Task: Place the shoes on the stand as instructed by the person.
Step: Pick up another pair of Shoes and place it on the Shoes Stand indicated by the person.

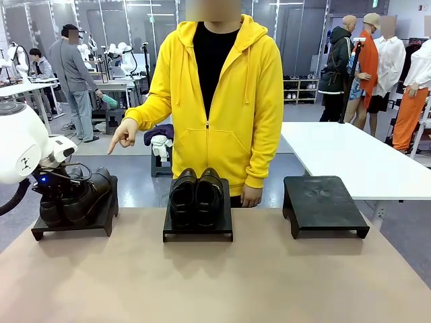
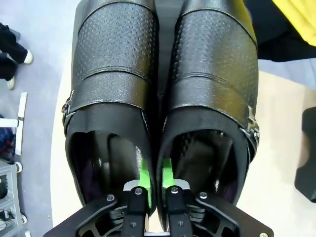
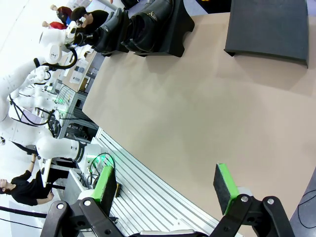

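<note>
One pair of black shoes [image 1: 79, 195] sits on the left stand [image 1: 73, 227]. My left gripper [image 1: 55, 183] reaches into that pair from above. In the left wrist view its green pads [image 2: 143, 174] lie one inside each shoe [image 2: 116, 98], closed on the two touching inner walls. A second pair of shoes [image 1: 196, 195] rests side by side on the middle stand [image 1: 198, 230]. The person [image 1: 215, 101] stands behind the table, one hand [image 1: 123, 138] pointing down at the left stand. My right gripper [image 3: 165, 190] hangs open with nothing between its pads, over the table's near edge.
The right stand [image 1: 323, 202] is bare, also seen as the dark stand [image 3: 269, 27] in the right wrist view. The tan table [image 1: 222, 282] has free room in front of the stands. A white table [image 1: 350, 158] stands behind on the right, with other people farther back.
</note>
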`<move>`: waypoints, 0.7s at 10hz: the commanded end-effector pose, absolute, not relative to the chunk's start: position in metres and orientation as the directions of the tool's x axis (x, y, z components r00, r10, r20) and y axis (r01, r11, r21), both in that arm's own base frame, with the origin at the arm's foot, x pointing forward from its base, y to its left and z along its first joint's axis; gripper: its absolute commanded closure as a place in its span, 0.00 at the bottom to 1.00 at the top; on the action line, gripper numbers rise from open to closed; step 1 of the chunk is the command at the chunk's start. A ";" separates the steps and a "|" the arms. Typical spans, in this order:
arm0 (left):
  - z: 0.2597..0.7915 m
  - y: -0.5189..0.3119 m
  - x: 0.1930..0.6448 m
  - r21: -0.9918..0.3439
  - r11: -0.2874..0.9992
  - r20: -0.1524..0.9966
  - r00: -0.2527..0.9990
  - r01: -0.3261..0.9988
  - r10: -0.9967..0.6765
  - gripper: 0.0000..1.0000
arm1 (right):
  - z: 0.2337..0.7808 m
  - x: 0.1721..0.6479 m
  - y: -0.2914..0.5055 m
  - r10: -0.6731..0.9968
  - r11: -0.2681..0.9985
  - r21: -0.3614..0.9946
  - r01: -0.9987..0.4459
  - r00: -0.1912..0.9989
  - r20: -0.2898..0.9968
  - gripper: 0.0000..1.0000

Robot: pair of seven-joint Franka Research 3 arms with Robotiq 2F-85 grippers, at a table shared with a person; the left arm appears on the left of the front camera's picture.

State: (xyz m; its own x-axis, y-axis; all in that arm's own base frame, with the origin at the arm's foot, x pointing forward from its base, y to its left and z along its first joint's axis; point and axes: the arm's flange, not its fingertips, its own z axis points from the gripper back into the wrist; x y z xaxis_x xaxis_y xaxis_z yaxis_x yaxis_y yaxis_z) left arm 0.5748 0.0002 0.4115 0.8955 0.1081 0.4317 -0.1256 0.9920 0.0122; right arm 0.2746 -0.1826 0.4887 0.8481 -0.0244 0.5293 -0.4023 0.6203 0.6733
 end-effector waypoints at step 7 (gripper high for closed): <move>0.438 -0.011 0.553 0.045 0.992 0.458 0.885 -0.115 0.082 0.00 | 0.489 0.274 -0.183 -0.026 0.609 0.673 -0.419 0.838 0.545 0.00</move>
